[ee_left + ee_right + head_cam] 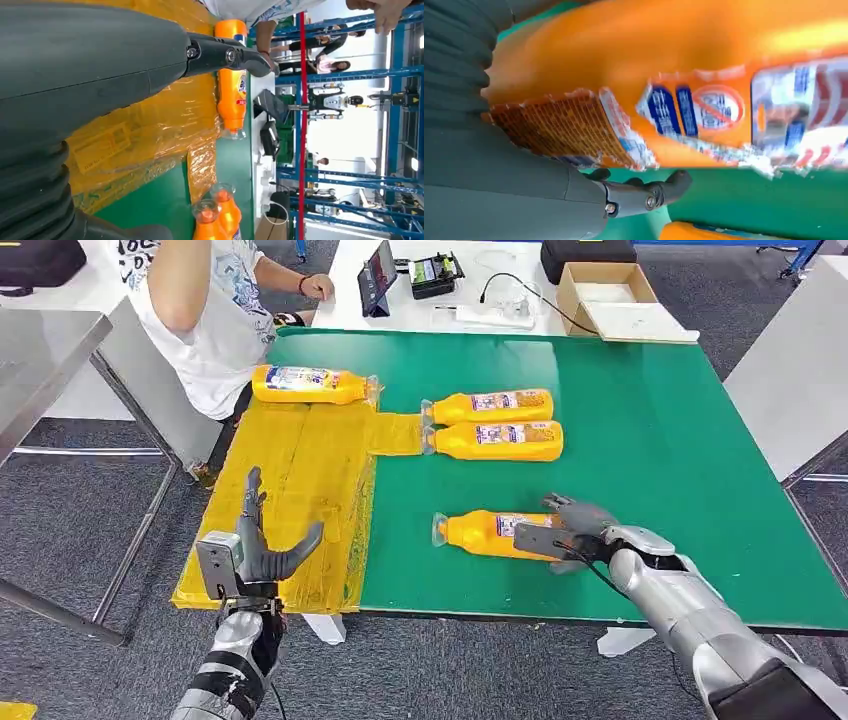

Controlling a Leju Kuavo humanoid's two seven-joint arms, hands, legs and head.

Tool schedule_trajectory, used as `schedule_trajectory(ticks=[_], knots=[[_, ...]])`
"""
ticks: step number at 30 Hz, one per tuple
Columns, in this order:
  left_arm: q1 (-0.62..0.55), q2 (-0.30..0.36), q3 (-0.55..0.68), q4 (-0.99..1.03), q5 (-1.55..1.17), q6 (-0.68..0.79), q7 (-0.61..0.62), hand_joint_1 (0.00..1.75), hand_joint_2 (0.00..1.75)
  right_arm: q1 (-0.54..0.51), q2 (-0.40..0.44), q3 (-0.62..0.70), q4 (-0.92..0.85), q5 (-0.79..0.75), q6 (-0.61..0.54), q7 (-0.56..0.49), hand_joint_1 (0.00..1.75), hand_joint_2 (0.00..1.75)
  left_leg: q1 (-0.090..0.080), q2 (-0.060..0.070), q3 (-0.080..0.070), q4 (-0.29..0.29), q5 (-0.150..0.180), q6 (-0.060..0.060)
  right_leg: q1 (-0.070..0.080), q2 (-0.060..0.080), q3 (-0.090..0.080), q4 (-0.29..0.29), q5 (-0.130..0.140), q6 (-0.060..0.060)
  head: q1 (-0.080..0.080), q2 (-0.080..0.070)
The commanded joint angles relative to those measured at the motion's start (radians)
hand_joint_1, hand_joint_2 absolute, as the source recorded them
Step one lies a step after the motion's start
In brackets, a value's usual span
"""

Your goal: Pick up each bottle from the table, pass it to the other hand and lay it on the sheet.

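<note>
Counting bottles first: four orange ones on the green table (650,440), all lying on their sides. One bottle on the sheet (310,384) rests at the far end of the yellow sheet (300,490), close to a person in a white printed shirt (215,310). Two middle bottles sit side by side, touching, out on the bare green: the farther one (490,405) and the nearer one (495,440), caps pointing toward the sheet, with a yellow strip of it reaching to their caps. The fourth, the near bottle (490,532), lies closest to the robot, well apart from that pair.

The right hand (565,530) is on the base end of the near bottle, fingers and thumb on either side of it; the right wrist view has the bottle pressed right up against the hand. Can't really tell if it's properly wrapped around it or just resting on it, and the bottle looks flat on the table.

The left hand (262,550) hangs over the near edge of the sheet, fingers spread and pointing up, holding nothing.

Behind the table there's one cardboard box (610,300) and one tablet (378,278) on a white table.
</note>
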Motion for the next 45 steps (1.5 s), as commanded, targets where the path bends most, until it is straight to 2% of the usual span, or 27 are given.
schedule_trajectory(ticks=[1, 3, 14, 15, 18, 19, 21, 24, 25, 28, 30, 34, 39, 45], knots=[[-0.036, 0.01, -0.019, 0.071, 0.005, -0.006, 0.003, 0.0, 1.75, 0.051, 0.034, 0.054, 0.064, -0.007, -0.041, -0.001, 1.34, 1.75, 0.0, 0.0, 0.002, -0.001, 0.0, 0.001, 0.001, -0.002, 0.003, -0.002, 0.0, -0.002, 0.0, 0.0], [-0.034, 0.011, -0.019, 0.069, 0.003, -0.004, 0.005, 0.0, 1.75, 0.067, 0.036, 0.04, 0.057, -0.017, -0.058, -0.008, 1.54, 1.75, 0.001, -0.001, 0.003, -0.002, 0.0, 0.001, 0.001, -0.002, 0.004, -0.002, 0.0, -0.002, 0.0, 0.0], [-0.032, 0.013, -0.02, 0.066, 0.002, -0.004, 0.005, 0.0, 1.75, 0.078, 0.037, 0.031, 0.048, -0.02, -0.076, -0.015, 1.55, 1.75, 0.001, 0.0, 0.005, -0.004, 0.001, 0.002, 0.002, -0.003, 0.006, -0.004, 0.001, -0.003, 0.0, 0.0], [-0.03, 0.014, -0.021, 0.063, 0.0, -0.003, 0.008, 0.0, 1.75, 0.084, 0.036, 0.019, 0.036, -0.025, -0.093, -0.021, 1.73, 1.75, 0.001, -0.001, 0.005, -0.004, 0.001, 0.002, 0.002, -0.003, 0.006, -0.004, 0.001, -0.003, 0.0, 0.0], [-0.005, 0.014, -0.021, 0.027, -0.004, -0.002, 0.02, 0.0, 1.75, 0.184, 0.061, -0.111, -0.078, -0.043, -0.305, -0.056, 1.75, 1.75, 0.002, -0.001, 0.006, -0.002, 0.0, 0.001, 0.002, -0.002, 0.007, -0.004, 0.0, -0.002, 0.0, 0.0], [0.008, 0.01, -0.02, 0.004, -0.004, -0.006, 0.027, 0.0, 1.75, 0.247, 0.077, -0.212, -0.189, -0.045, -0.424, -0.073, 1.75, 1.75, 0.002, -0.001, 0.006, -0.004, 0.001, 0.002, 0.003, -0.003, 0.008, -0.006, 0.001, -0.003, 0.0, 0.0], [0.03, 0.002, -0.025, -0.033, 0.004, -0.018, 0.038, 0.0, 1.75, 0.358, 0.122, -0.384, -0.42, -0.033, -0.558, -0.101, 1.75, 1.75, 0.002, 0.002, 0.005, -0.002, 0.0, 0.001, 0.002, 0.0, 0.005, -0.003, 0.0, -0.002, 0.0, 0.0], [0.051, -0.003, -0.045, -0.067, 0.033, -0.031, 0.054, 0.0, 1.75, 0.472, 0.205, -0.567, -0.712, -0.062, -0.665, -0.18, 1.75, 1.75, 0.001, 0.003, 0.001, -0.001, -0.001, 0.0, 0.002, 0.002, 0.001, 0.0, 0.0, -0.002, 0.0, 0.0], [0.053, -0.003, -0.051, -0.072, 0.042, -0.036, 0.057, 0.0, 1.75, 0.488, 0.221, -0.595, -0.755, -0.079, -0.681, -0.204, 1.75, 1.75, 0.001, 0.005, 0.003, -0.003, -0.002, 0.001, 0.003, 0.002, 0.003, -0.001, -0.001, -0.005, -0.001, 0.0], [0.061, -0.005, -0.084, -0.094, 0.123, -0.099, 0.086, 0.0, 1.75, 0.553, 0.293, -0.699, -0.927, -0.171, -0.778, -0.318, 1.75, 1.75, 0.002, -0.003, -0.007, 0.0, -0.001, 0.0, 0.002, -0.001, -0.004, 0.001, -0.002, -0.002, 0.0, 0.0], [0.065, 0.0, -0.119, -0.115, 0.169, -0.142, 0.108, 0.0, 1.75, 0.581, 0.323, -0.733, -0.978, -0.213, -0.818, -0.377, 1.75, 1.75, 0.002, -0.004, -0.005, 0.0, -0.002, 0.002, 0.003, -0.004, -0.003, 0.001, -0.004, -0.003, 0.0, 0.0], [0.074, 0.017, -0.179, -0.152, 0.235, -0.202, 0.144, 0.0, 1.75, 0.603, 0.343, -0.746, -0.968, -0.262, -0.822, -0.425, 1.75, 1.75, 0.001, -0.007, -0.009, 0.0, -0.001, 0.002, 0.001, -0.006, -0.005, 0.0, -0.003, -0.001, 0.0, 0.0], [0.078, 0.035, -0.225, -0.178, 0.297, -0.269, 0.174, 0.0, 1.75, 0.621, 0.379, -0.742, -0.811, -0.324, -0.761, -0.49, 1.75, 1.75, 0.001, -0.005, -0.008, -0.002, -0.001, 0.002, 0.001, -0.005, -0.004, -0.002, -0.002, -0.002, 0.0, 0.0], [0.074, 0.07, -0.27, -0.178, 0.345, -0.383, 0.197, 0.0, 1.75, 0.615, 0.402, -0.68, -0.656, -0.33, -0.696, -0.507, 1.75, 1.75, 0.001, -0.002, -0.004, -0.004, -0.002, 0.002, 0.002, -0.002, -0.001, -0.004, -0.001, -0.003, 0.0, 0.0]])
